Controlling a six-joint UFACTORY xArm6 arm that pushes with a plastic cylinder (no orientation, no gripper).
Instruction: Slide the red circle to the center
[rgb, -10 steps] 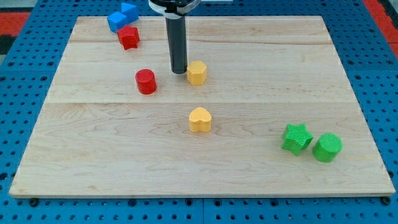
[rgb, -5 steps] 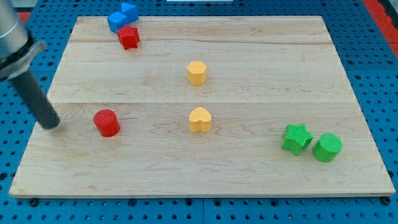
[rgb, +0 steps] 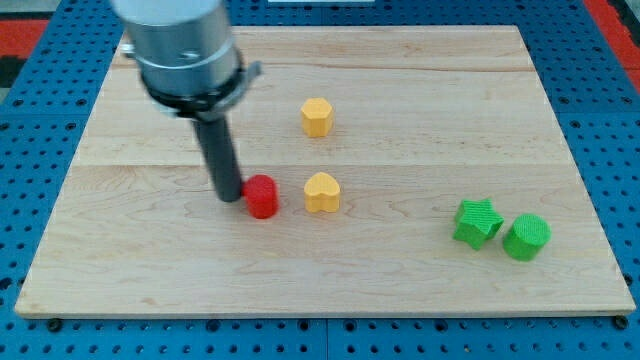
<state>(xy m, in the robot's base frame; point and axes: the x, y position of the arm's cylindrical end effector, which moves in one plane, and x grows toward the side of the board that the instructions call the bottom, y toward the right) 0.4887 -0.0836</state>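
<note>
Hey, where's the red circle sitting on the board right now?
The red circle sits left of the board's middle, just left of the yellow heart, with my tip against its left side.

You see pale wooden board (rgb: 420, 270) resting on blue pegboard table (rgb: 610, 160). On board: red circle (rgb: 262, 197) near middle, my tip (rgb: 230, 196) touching its left side. Yellow heart block (rgb: 322, 192) just right of red circle. Yellow hexagon block (rgb: 316, 117) above it, apart. Green star block (rgb: 477, 222) and green cylinder block (rgb: 526, 237) side by side at view's lower right.
</note>
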